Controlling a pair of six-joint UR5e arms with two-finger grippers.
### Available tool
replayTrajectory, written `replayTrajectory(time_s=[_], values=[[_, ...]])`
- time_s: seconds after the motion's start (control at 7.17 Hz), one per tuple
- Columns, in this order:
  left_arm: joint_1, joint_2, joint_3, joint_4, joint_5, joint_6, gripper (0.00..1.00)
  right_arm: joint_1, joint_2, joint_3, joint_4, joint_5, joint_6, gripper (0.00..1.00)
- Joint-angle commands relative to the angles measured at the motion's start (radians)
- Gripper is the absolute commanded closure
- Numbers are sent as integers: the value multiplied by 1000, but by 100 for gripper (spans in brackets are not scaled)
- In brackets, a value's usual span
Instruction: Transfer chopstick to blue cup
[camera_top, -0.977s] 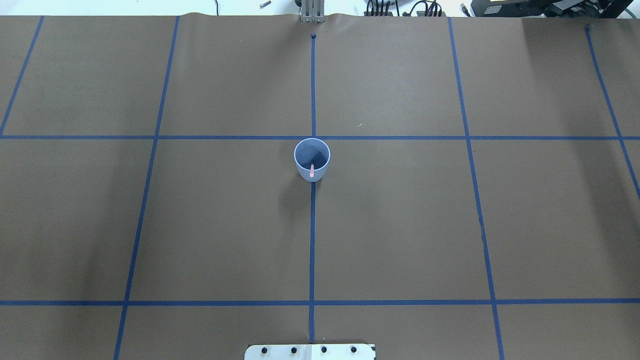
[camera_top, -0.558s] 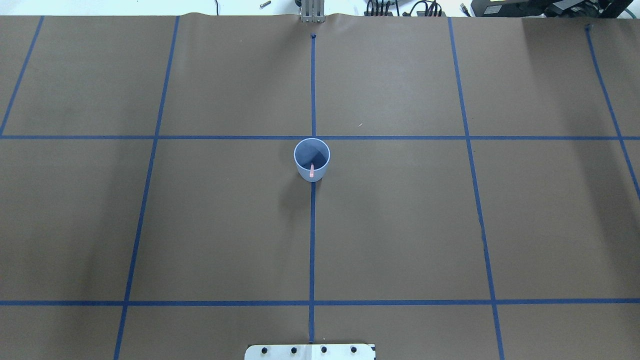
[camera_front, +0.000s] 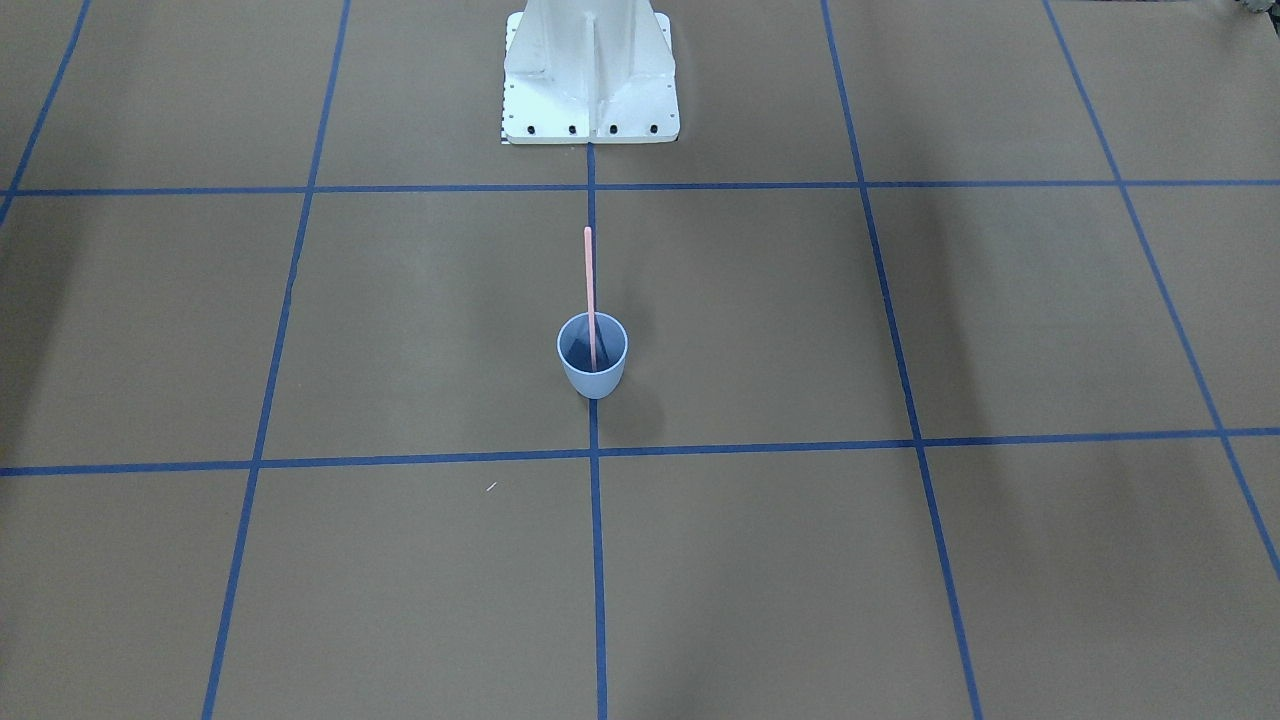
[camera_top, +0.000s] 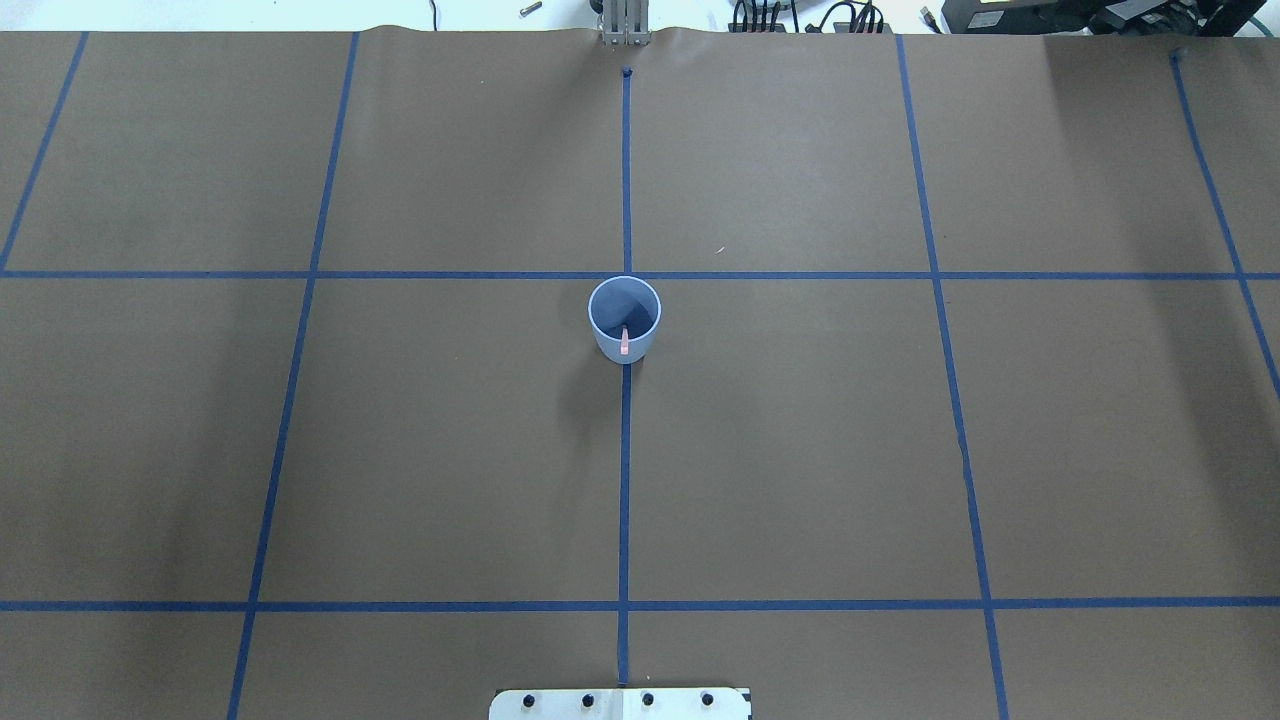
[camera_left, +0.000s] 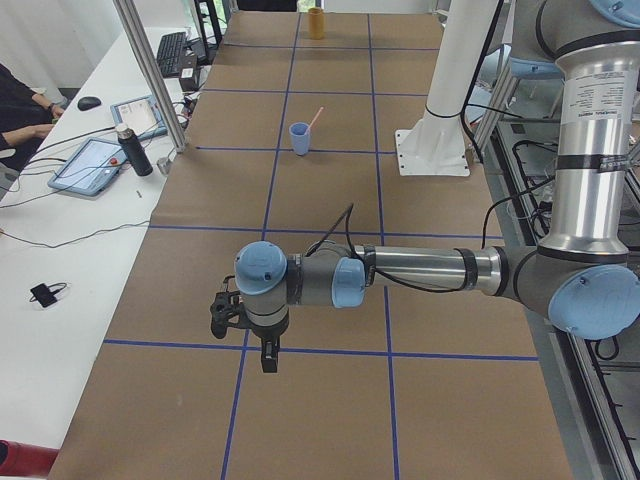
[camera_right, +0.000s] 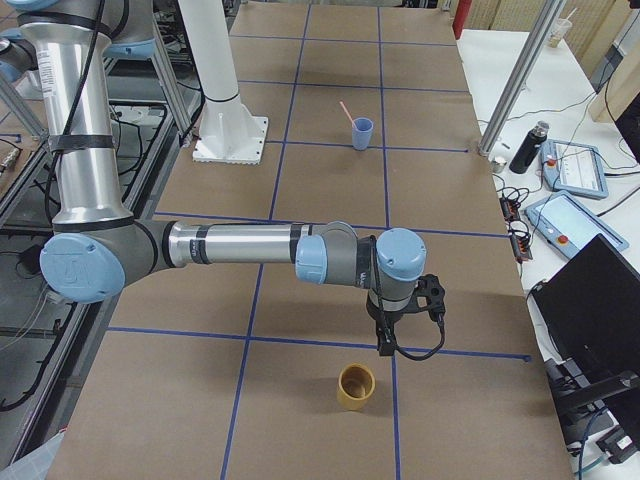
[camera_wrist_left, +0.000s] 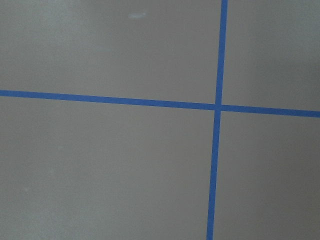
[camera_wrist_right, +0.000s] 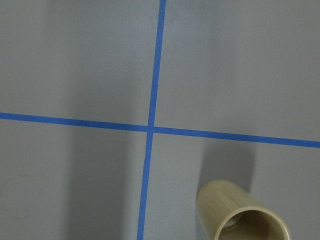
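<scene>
The blue cup (camera_front: 595, 383) stands upright at the middle of the table, on the centre tape line. A pale-pink chopstick (camera_front: 589, 285) stands in it and leans toward the robot base. From overhead only its short pink end (camera_top: 624, 344) shows, inside the cup (camera_top: 606, 345). The left gripper (camera_left: 268, 355) hangs over the table's left end, far from the cup (camera_left: 299, 138). The right gripper (camera_right: 385, 345) hangs over the right end, just beside a bamboo cup. Both show only in the side views, so I cannot tell whether they are open or shut.
A tan bamboo cup (camera_right: 355, 387) stands at the table's right end, also in the right wrist view (camera_wrist_right: 240, 212). The white robot base (camera_front: 590, 80) is at the near middle edge. Tablets, a bottle (camera_right: 525, 147) and a laptop sit on the operators' side.
</scene>
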Motion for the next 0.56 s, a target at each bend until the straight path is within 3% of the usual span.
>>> replayTrajectory(time_s=[0.0,0.42], values=[[0,-1,1,2,0,0,1,0,0,3,-1,-1,2,0],[0,-2,2,2,0,0,1,0,4,9,-1,1,2,0]])
